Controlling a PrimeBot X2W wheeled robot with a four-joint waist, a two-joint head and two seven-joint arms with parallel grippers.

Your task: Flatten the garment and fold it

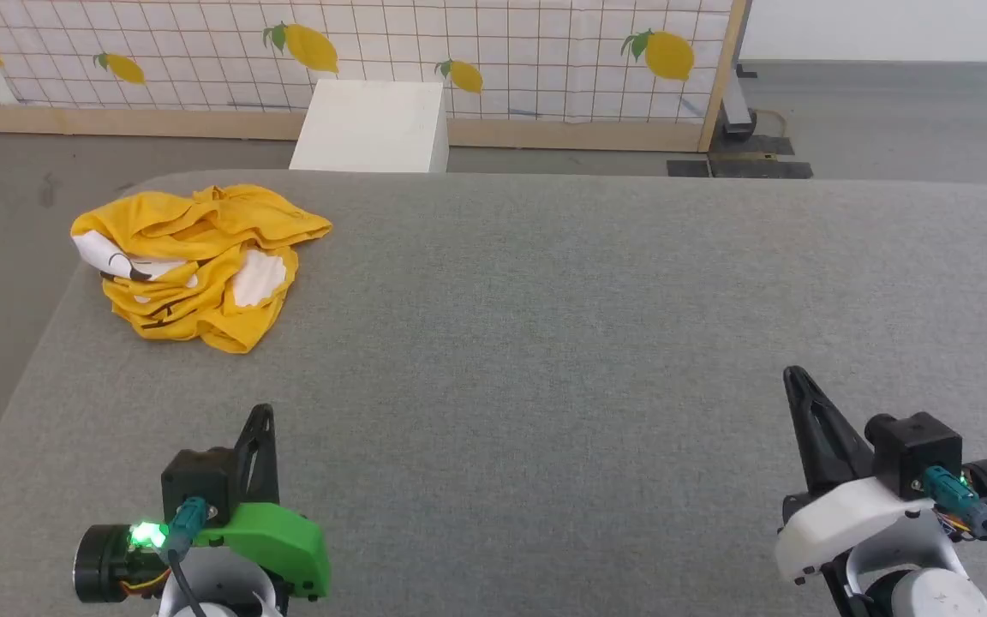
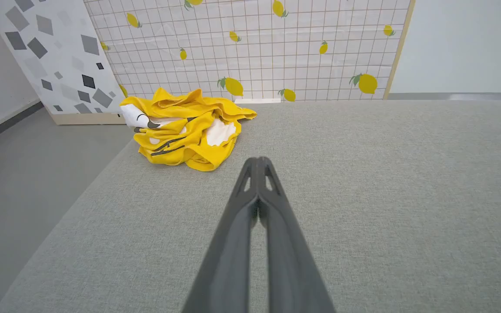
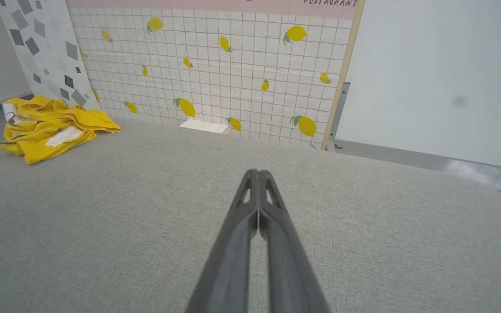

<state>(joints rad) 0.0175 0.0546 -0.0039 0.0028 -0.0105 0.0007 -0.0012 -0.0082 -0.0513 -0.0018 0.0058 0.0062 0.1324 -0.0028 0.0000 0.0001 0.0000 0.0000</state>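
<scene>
Head view: the garment point(image 1: 202, 261), soft yellow cloth with white patches and thin black stripes, is lying crumpled in a lumpy heap at the far left corner of the bench point(image 1: 545, 343). The bench is wearing a grey, finely woven cover and is curving at its corners. The left hand point(image 1: 262, 417) and right hand point(image 1: 793, 377) are showing at the near side, well apart from the heap. Beyond the bench, a plain white box point(image 1: 373, 124) is standing before a gridded panel point(image 1: 502, 38) printed with lemons.

Left wrist view: the left hand's two dark, tapered, slotted fingers are pressing together at the tips and gripping nothing. The garment is sitting ahead and to the left, its folds bunched.

Right wrist view: the right hand's fingers are likewise closing tip to tip with nothing between them. The garment is lying far off at the upper left, by the bench's edge.
</scene>
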